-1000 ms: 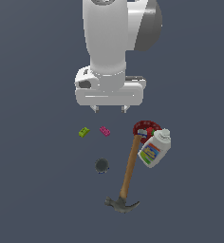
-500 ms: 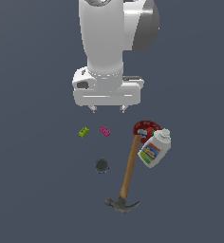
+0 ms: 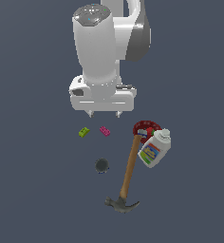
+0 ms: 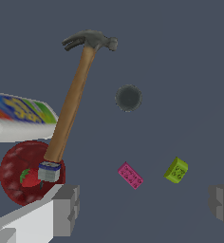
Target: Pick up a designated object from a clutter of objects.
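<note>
My gripper [image 3: 104, 114] hangs above the dark grey counter [image 3: 38, 190] with its fingers [image 4: 66, 209] spread wide apart, holding nothing. The tiny lime-green studded brick [image 3: 84, 132] lies on the counter below it, towards the exterior view's left, just beside the small pink studded brick [image 3: 105, 131] but apart from it. A small dark open cup sits nearer the camera. To the exterior view's right, the wooden-handled claw hammer [image 3: 128, 171] rests its handle end on the red bowl with a strawberry in it, and the white labelled bottle [image 3: 154, 149] lies tilted against both. I cannot tell what the bottle holds.
</note>
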Motion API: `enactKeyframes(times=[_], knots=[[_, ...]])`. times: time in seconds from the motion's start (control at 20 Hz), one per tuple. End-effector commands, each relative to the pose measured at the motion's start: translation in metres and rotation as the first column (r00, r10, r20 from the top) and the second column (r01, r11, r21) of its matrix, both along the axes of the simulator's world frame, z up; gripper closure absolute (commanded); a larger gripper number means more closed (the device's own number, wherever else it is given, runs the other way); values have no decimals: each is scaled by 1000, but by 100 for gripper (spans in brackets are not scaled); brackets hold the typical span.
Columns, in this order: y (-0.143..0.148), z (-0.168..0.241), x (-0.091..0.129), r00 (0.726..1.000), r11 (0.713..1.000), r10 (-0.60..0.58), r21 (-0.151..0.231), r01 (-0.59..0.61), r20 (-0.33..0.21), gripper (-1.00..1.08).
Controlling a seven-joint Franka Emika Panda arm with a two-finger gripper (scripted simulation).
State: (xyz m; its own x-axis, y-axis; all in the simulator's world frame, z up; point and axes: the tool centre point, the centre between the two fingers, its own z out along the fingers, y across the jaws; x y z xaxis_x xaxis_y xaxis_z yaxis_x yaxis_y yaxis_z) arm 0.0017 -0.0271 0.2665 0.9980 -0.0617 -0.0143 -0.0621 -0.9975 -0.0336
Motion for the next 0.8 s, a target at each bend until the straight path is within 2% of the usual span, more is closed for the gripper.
enactKeyframes(times=[0.0, 0.35, 0.75], knots=[[-8, -14, -1, 1000, 1000, -32, 2, 32, 0, -92], [-42, -68, -13, 987, 987, -163, 5, 163, 0, -92], [-90, -139, -45, 937, 937, -348, -5, 348, 3, -92]])
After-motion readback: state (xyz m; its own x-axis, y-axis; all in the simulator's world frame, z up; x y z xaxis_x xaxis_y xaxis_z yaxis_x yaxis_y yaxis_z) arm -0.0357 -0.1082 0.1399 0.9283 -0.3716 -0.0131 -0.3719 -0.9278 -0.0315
